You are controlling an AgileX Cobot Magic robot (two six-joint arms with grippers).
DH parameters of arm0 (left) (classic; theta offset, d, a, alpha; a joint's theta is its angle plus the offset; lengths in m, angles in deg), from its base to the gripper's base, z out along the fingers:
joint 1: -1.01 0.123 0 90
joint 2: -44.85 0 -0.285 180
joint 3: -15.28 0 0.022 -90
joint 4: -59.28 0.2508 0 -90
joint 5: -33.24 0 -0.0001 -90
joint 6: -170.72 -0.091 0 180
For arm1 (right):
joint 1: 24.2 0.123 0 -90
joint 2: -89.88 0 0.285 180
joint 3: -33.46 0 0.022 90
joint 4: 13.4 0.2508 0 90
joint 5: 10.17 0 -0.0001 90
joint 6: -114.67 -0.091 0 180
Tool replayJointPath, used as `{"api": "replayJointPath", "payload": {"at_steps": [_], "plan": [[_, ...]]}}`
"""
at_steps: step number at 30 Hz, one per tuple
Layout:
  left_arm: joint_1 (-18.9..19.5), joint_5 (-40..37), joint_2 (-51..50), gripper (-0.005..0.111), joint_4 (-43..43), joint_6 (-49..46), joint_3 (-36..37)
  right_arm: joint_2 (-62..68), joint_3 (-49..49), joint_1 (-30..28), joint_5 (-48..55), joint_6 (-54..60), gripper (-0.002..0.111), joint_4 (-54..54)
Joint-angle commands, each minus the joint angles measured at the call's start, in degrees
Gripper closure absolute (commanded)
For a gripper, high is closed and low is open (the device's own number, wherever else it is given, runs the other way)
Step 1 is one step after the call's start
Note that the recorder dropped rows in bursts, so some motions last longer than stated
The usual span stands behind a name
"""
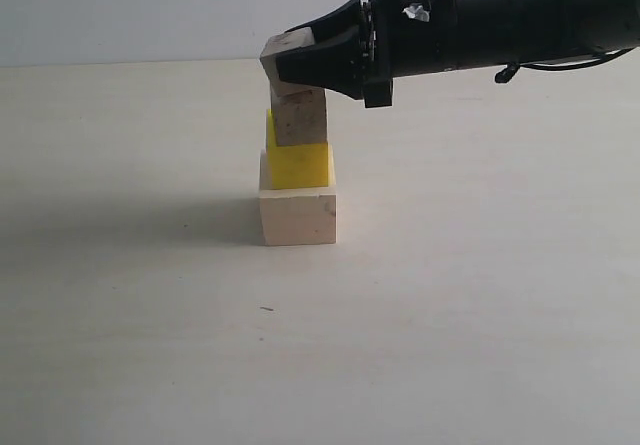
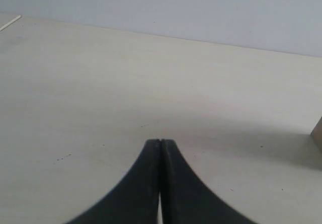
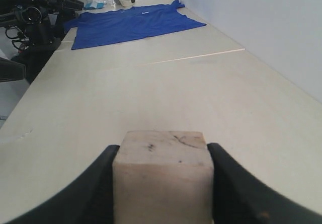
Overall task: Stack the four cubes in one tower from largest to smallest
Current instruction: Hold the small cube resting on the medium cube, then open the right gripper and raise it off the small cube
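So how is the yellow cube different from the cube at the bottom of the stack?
Colour: the yellow cube is bright yellow, while the bottom cube is pale wood. Size: the yellow cube is a little smaller than the bottom cube. Place: the bottom cube rests on the table, while the yellow cube sits on it, under a wood cube. Both stand level in one stack.
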State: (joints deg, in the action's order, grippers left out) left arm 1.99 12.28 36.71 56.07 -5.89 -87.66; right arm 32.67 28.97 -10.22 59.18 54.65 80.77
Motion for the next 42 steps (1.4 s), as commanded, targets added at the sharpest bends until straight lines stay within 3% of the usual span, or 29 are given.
{"api": "replayJointPath", "payload": {"at_steps": [1, 23, 26, 42], "plan": [[-0.36, 0.33, 0.36, 0.107, 0.08, 0.02, 0.15, -0.09, 0.34, 0.01, 0.61, 0.83, 0.108, 0.41], [-0.36, 0.33, 0.36, 0.107, 0.08, 0.02, 0.15, -0.09, 0.34, 0.01, 0.61, 0.83, 0.107, 0.41], [-0.36, 0.33, 0.36, 0.107, 0.08, 0.02, 0.15, -0.09, 0.34, 0.01, 0.61, 0.83, 0.1, 0.15], [-0.36, 0.33, 0.36, 0.107, 0.08, 0.02, 0.15, -0.09, 0.34, 0.01, 0.61, 0.83, 0.04, 1.93]]}}
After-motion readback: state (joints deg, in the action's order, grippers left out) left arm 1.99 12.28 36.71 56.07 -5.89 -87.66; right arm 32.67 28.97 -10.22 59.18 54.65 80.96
